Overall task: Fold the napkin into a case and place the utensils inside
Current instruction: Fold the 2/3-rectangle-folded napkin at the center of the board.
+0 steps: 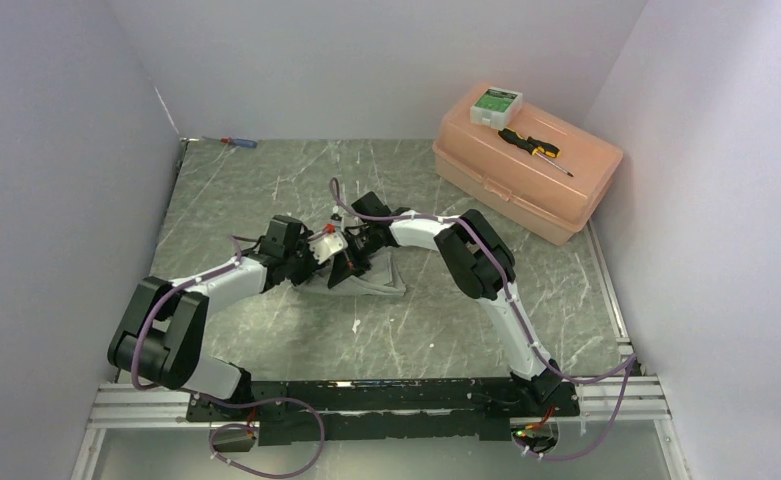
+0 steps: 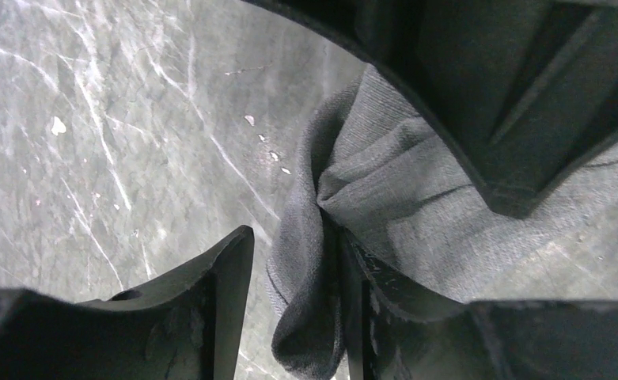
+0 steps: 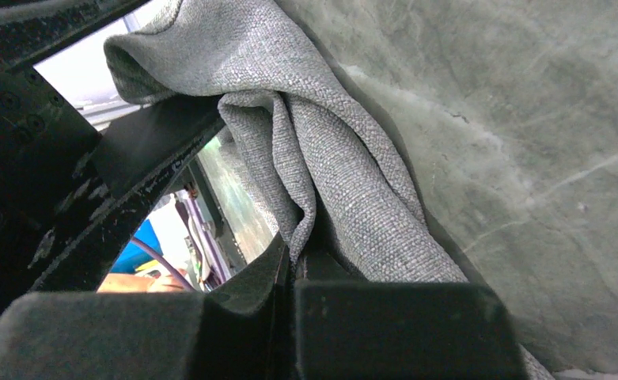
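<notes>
The grey napkin [image 1: 378,278] lies bunched on the marbled table at the centre, under both grippers. My right gripper [image 1: 352,254] is shut on an edge of the napkin [image 3: 345,182], and the cloth rises between its closed fingers [image 3: 293,255]. My left gripper [image 1: 318,264] is open. A hanging fold of the napkin [image 2: 384,182] sits between its jaws [image 2: 293,245] against the right finger [image 2: 369,293]. A gap shows beside the left finger [image 2: 210,293]. The right gripper's body fills the top right of the left wrist view. The spoons are not in view.
A peach plastic toolbox [image 1: 526,165] stands at the back right, with a white-and-green box [image 1: 496,104] and a black-and-yellow screwdriver [image 1: 533,147] on its lid. A red-and-blue screwdriver [image 1: 238,143] lies at the far left corner. Walls close in both sides.
</notes>
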Robot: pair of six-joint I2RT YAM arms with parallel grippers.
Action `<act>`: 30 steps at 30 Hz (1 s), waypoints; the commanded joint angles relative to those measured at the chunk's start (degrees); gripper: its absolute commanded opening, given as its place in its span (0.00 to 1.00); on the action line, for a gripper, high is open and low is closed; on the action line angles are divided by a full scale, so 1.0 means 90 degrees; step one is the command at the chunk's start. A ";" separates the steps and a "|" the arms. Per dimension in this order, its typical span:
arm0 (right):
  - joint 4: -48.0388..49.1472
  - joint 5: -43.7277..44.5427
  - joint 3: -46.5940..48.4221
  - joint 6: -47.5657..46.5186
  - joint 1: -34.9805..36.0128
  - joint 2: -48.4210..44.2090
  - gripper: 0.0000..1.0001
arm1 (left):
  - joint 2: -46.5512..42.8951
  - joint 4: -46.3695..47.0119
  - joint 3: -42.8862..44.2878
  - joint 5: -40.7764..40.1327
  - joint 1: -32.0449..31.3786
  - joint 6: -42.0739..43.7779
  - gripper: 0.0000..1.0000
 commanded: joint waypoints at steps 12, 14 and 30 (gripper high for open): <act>-0.1040 0.0273 0.0713 -0.0369 0.0079 0.0299 0.00 | 0.0120 0.0852 -0.0107 0.0100 0.0091 -0.0002 0.31; -0.1121 0.0315 0.0768 -0.0379 0.0071 0.0326 0.00 | 0.0026 0.0615 0.0118 0.0255 0.0091 -0.0239 0.10; -0.1559 0.0347 0.1092 -0.0509 0.0050 0.0545 0.00 | -0.0482 -0.0213 0.0574 0.0991 -0.0020 -0.0868 0.03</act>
